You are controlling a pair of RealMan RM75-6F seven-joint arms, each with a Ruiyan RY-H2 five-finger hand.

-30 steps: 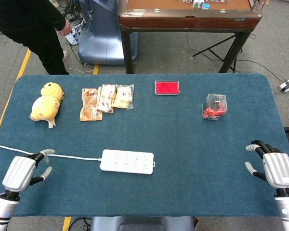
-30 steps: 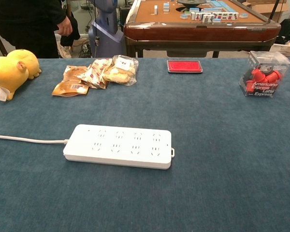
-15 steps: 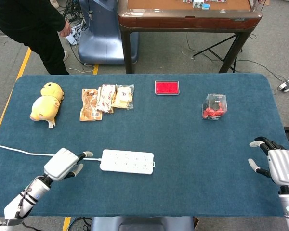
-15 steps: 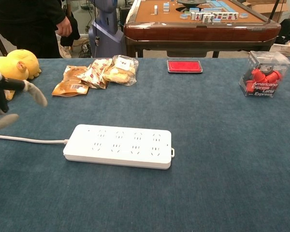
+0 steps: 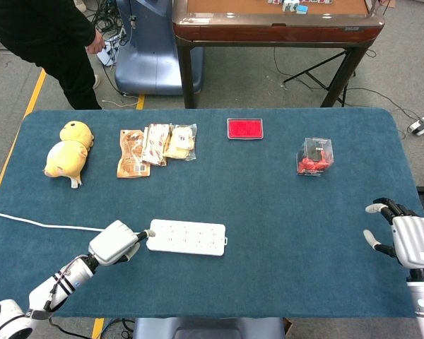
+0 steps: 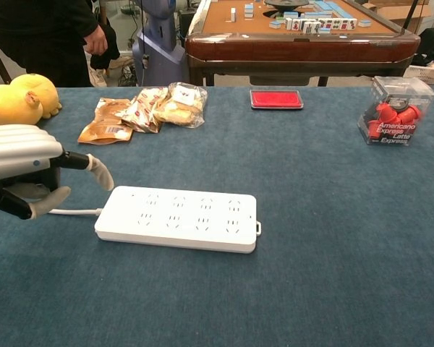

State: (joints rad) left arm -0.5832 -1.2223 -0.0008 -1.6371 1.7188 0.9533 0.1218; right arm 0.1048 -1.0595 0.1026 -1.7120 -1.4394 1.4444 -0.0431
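Left hand: the left hand (image 5: 116, 242) is hovering at the cord end of the power strip (image 5: 186, 236), fingers apart and holding nothing; in the chest view one fingertip (image 6: 101, 176) is hanging just above the strip's far-left corner, whether touching cannot be told.
Right hand: the right hand (image 5: 407, 240) is sitting at the near right edge of the table (image 5: 268, 282), fingers spread, gripping nothing, well apart from every object.
Power strip: lying flat on the near-left part of the table, its white cord (image 5: 35, 222) running off to the left edge.
Farther row: yellow plush toy (image 5: 68, 148) at far left, snack packets (image 5: 154, 147) beside it, red flat case (image 5: 245, 128) mid-table, clear box of red capsules (image 5: 315, 156) to the right.
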